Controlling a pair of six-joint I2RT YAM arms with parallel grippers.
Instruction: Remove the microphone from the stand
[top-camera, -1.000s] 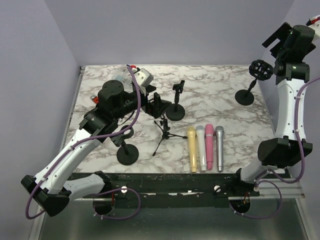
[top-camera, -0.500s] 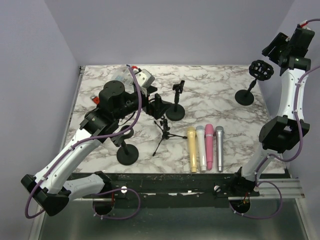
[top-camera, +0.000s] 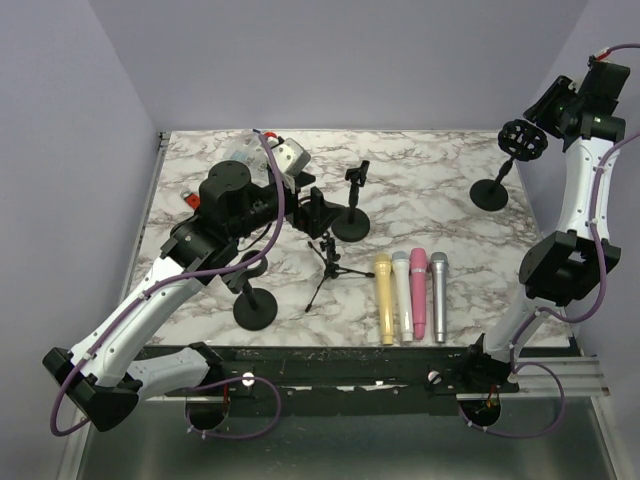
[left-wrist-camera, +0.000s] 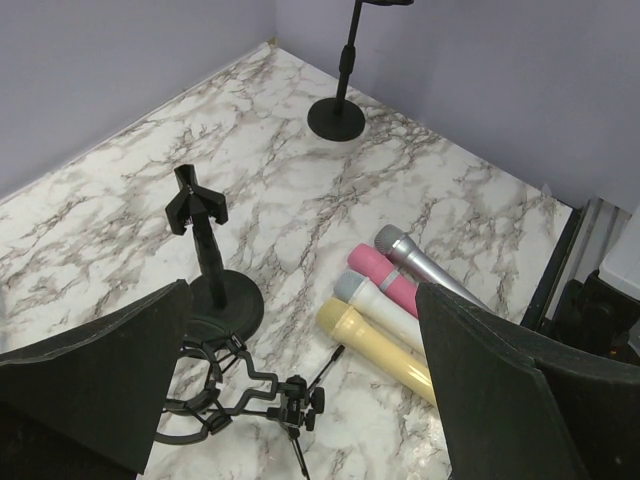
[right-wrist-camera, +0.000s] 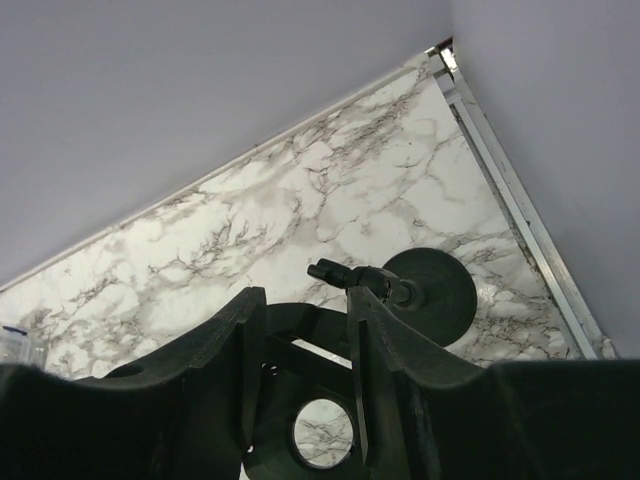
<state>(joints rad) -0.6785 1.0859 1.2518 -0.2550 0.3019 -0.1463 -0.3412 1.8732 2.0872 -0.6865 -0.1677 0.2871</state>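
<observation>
Between my right jaws shows the ring head of the far stand (right-wrist-camera: 435, 295); they stand narrow, but whether they pinch it I cannot tell. My left jaws gape wide, four microphones (left-wrist-camera: 385, 290) lying on the bench (left-wrist-camera: 300, 190) beneath them.

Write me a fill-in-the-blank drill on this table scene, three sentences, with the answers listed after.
1. The row on the table holds ___ microphones.
2. Between the yellow microphone and the pink microphone lies the ___ one.
3. The left gripper has its jaws ___.
Missing words: four; white; open.
</observation>
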